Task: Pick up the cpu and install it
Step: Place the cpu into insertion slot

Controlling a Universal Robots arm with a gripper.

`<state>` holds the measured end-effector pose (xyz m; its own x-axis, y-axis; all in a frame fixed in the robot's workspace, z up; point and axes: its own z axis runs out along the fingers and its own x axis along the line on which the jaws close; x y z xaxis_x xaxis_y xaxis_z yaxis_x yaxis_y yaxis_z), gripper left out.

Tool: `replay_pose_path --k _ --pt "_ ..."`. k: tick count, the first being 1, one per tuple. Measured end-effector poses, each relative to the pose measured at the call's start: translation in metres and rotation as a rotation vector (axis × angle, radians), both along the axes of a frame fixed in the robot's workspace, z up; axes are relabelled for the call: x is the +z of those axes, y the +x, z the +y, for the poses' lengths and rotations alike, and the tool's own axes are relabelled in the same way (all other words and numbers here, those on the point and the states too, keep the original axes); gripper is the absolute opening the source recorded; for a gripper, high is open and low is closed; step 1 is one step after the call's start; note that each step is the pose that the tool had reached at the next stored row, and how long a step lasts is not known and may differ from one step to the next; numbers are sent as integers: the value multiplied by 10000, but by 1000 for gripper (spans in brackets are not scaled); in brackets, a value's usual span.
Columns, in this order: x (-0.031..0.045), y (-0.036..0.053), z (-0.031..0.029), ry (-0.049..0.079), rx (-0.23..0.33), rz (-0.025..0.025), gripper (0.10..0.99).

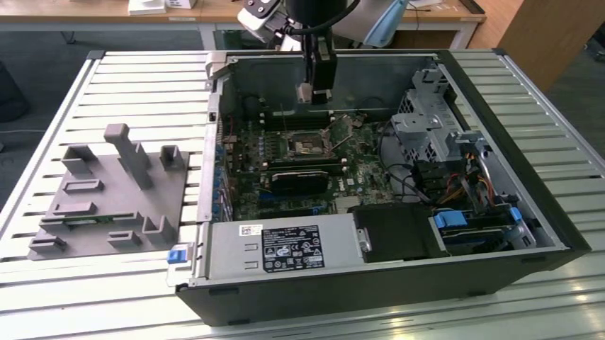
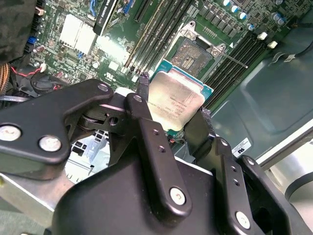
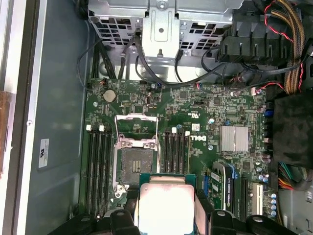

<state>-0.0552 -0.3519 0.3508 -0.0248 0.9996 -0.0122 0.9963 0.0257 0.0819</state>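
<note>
My gripper (image 2: 173,103) is shut on the cpu (image 2: 177,98), a flat square chip with a shiny silver top and a green edge, one black finger on each of two opposite sides. In the first wrist view the cpu (image 3: 166,205) hangs above the motherboard, just off the open socket (image 3: 137,164), whose metal frame is flipped up. The socket (image 2: 193,54) lies empty beyond the chip in the second wrist view. In the exterior view the gripper (image 1: 315,95) hangs inside the open computer case, above the socket (image 1: 307,147).
Memory slots (image 3: 98,166) flank the socket on both sides. A drive cage (image 1: 430,120) and cables fill the case at the exterior view's right, and a power supply (image 1: 283,248) sits at the front. A grey tray (image 1: 104,191) lies on the slatted table outside the case.
</note>
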Motion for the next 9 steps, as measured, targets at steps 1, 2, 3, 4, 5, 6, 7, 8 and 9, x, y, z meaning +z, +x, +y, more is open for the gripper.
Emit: replay_pose_path --k 1,2,3,4,5,6,7,8,9 --pt "-3 0 0 0 0 0 537" --pt "-6 0 0 0 0 0 537" --pt "-8 0 0 0 0 0 537" --pt "-12 0 0 0 0 0 537" --pt "-15 0 0 1 0 0 537" --pt "-18 0 0 0 0 -1 537" --pt "-21 0 0 0 0 -1 537" --pt "-24 0 0 0 0 0 537" --pt "-28 0 0 0 0 0 537"
